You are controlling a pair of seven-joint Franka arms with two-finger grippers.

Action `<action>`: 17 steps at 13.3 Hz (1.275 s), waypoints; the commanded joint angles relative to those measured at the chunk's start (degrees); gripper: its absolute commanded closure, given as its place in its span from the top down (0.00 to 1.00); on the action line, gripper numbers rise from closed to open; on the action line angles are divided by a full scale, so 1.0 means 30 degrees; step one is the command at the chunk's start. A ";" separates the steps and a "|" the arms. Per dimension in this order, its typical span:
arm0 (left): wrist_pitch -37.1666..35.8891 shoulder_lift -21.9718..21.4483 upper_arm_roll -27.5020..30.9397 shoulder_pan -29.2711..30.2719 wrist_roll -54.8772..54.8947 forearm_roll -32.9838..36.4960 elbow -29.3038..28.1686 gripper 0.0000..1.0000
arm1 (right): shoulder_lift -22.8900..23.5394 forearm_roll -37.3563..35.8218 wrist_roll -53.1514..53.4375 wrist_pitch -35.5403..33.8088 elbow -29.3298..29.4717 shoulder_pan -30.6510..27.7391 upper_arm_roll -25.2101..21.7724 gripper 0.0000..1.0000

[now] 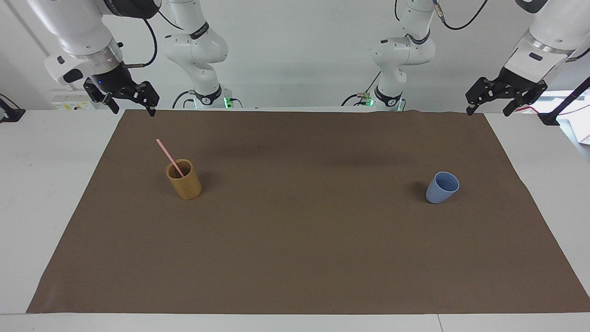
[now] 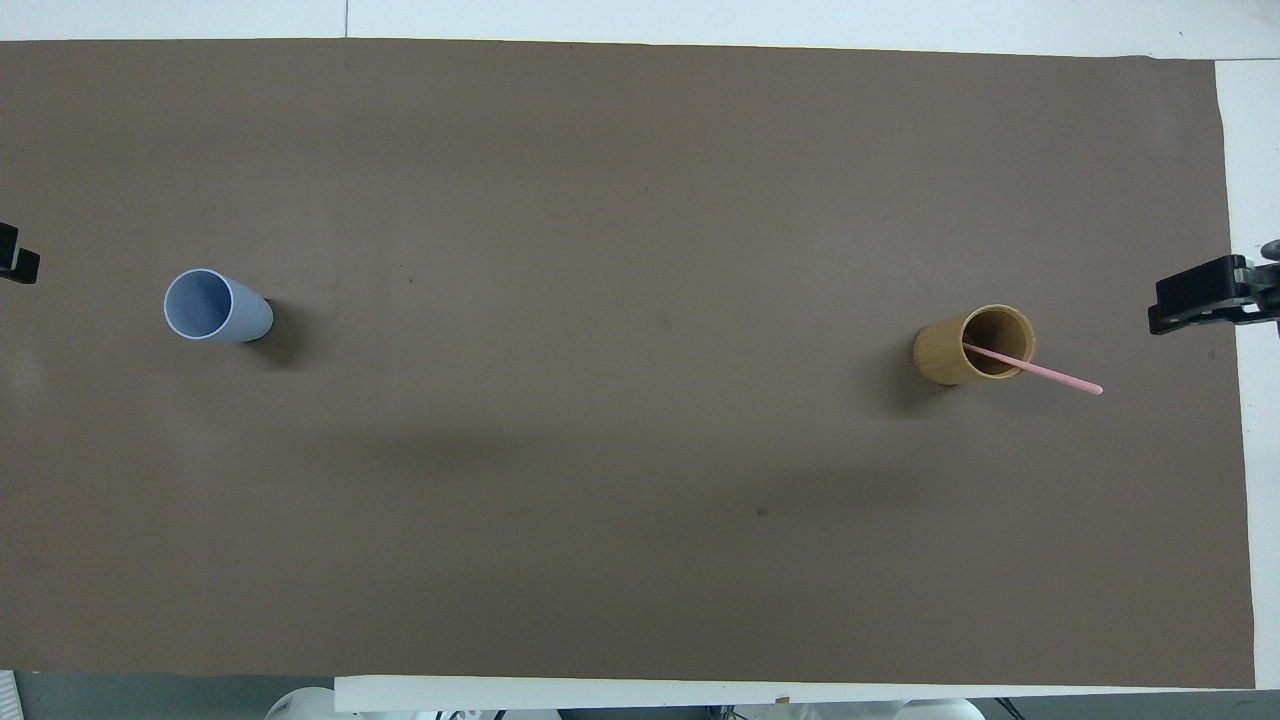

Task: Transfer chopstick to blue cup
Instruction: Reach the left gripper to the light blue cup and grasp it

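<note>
A single pale pink chopstick [image 1: 167,156] stands slanted in the mustard-tan cup [image 1: 185,183], its top leaning out toward the right arm's end of the table. It also shows in the overhead view [image 2: 1045,374], as does the tan cup [image 2: 950,350]. The light-blue cup [image 1: 442,187] stands upright and empty toward the left arm's end, seen too in the overhead view [image 2: 212,306]. My right gripper [image 1: 132,109] is open and empty, raised over the mat's end near the tan cup. My left gripper [image 1: 493,109] is open and empty, raised over the mat's other end.
A brown mat [image 1: 295,240] covers most of the white table [image 1: 41,193]. The two cups stand wide apart on it. Only the grippers' tips show in the overhead view, the right [image 2: 1195,300] and the left [image 2: 15,262].
</note>
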 commanded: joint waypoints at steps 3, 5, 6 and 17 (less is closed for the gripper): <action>0.1114 -0.0569 0.0110 0.0317 -0.0086 -0.0187 -0.1112 1.00 | -0.0349 0.0213 -0.0127 -0.0009 -0.0378 -0.0451 0.0312 1.00; 0.4795 -0.1594 0.0198 0.0553 -0.2592 -0.0187 -0.4620 1.00 | -0.0349 0.0213 -0.0127 -0.0009 -0.0407 -0.0451 0.0312 1.00; 0.6554 -0.1510 0.0227 0.0989 -0.3593 -0.0187 -0.6028 1.00 | -0.0349 0.0213 -0.0127 -0.0009 -0.0407 -0.0451 0.0312 1.00; 1.6674 -0.0514 0.0257 0.2342 -0.3808 -0.0187 -1.5092 0.87 | -0.0349 0.0213 -0.0127 -0.0009 -0.0407 -0.0451 0.0312 1.00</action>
